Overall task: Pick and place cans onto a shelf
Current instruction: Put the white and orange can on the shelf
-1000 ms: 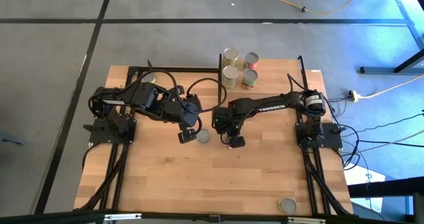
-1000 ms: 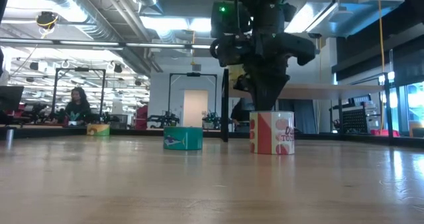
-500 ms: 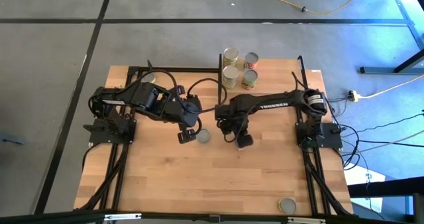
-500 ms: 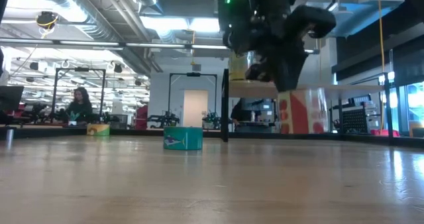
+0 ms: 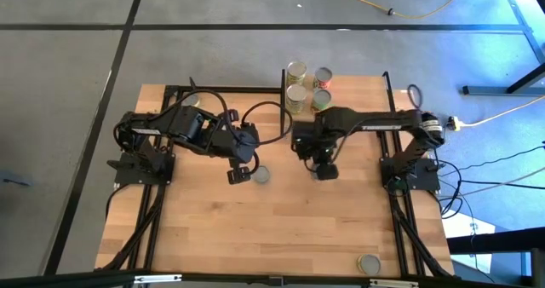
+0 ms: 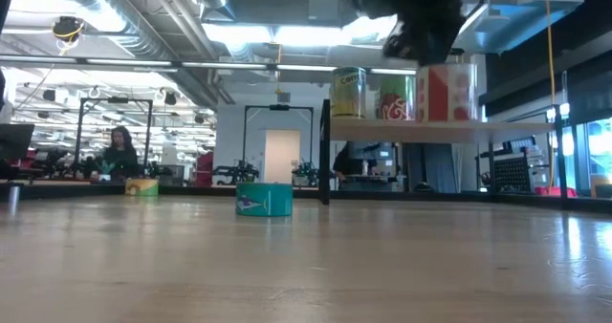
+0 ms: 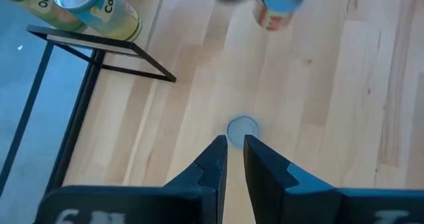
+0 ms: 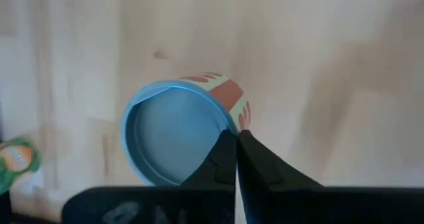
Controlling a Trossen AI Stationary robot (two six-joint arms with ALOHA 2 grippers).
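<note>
My right gripper (image 5: 324,170) is shut on a red-and-white can (image 6: 445,92), held at the height of the shelf board (image 6: 449,127), on its near side. The shelf (image 5: 358,92) stands at the table's far edge and carries several cans (image 5: 295,96), two of which show in the low view (image 6: 349,92). A teal can (image 5: 261,175) stands on its base on the table. My left gripper (image 5: 241,175) waits just left of it, its fingers (image 7: 218,151) almost together and empty. My right gripper pinches the red-and-white can at the rim of its top (image 8: 225,128) between its two fingers. The fingers come from above, pointing down. The can hangs below them, about upright and lifted clear of the table; its label side (image 8: 232,95) shows past the rim.
A silver-topped can (image 5: 369,263) stands near the table's near right corner. A yellow-green can (image 6: 142,186) stands at the far left. Black frame rails (image 5: 140,228) and cables (image 5: 255,118) run along both arm bases. Bare tabletop (image 5: 272,228) lies in the near middle.
My right gripper has risen with the red-and-white can and gone toward the table's right and far edges, toward the shelf. The can stood on the table a second ago and now hangs clear at shelf-board height.
</note>
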